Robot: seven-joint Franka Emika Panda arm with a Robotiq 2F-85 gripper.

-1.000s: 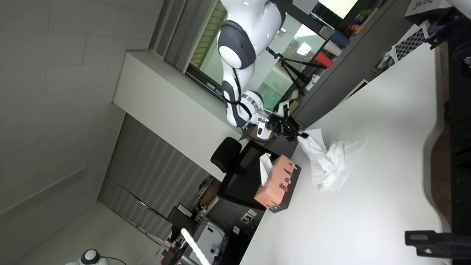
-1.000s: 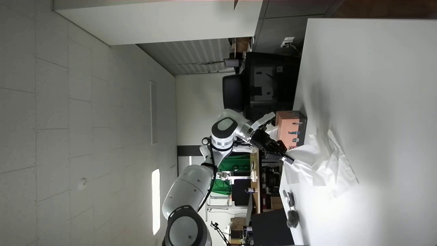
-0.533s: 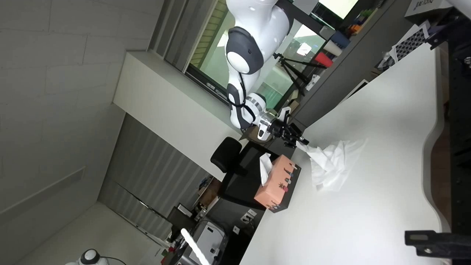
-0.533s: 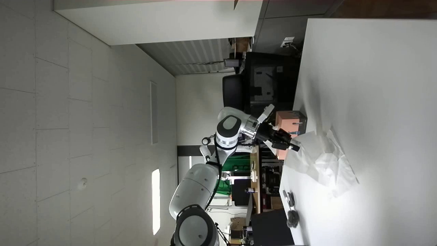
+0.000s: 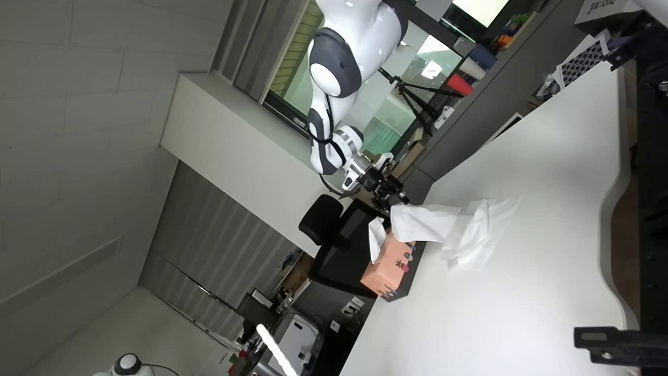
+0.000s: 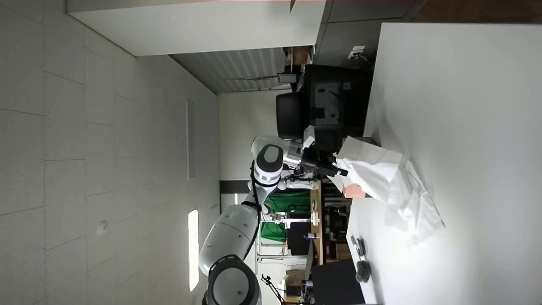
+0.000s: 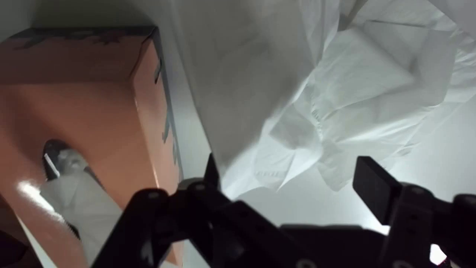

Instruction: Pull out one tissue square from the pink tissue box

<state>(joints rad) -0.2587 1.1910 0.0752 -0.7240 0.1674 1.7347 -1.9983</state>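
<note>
My gripper [image 7: 293, 182] is open, its fingers wide apart in the wrist view. A white tissue [image 7: 245, 93] runs up to the left finger and lies against or just beside it; nothing spans the gap to the right finger. In an exterior view this raised tissue [image 5: 422, 222] stretches from the fingertips past a corner of the pink tissue box [image 5: 383, 266], joining crumpled white tissue [image 5: 477, 237] on the table. Another tissue [image 7: 85, 208] pokes from the slot of the box, left of the gripper. The raised tissue covers much of the box [image 6: 353, 191] in an exterior view.
The box stands at the edge of a white table [image 5: 496, 313], with a black chair [image 5: 349, 240] beyond that edge. Small dark items [image 6: 362, 264] lie along the edge. A black bracket [image 5: 621, 344] sits at the opposite side.
My gripper dipped, then drew back from the table toward the box's side, and its fingers have spread. The near end of the tissue has been pulled across in front of the box.
</note>
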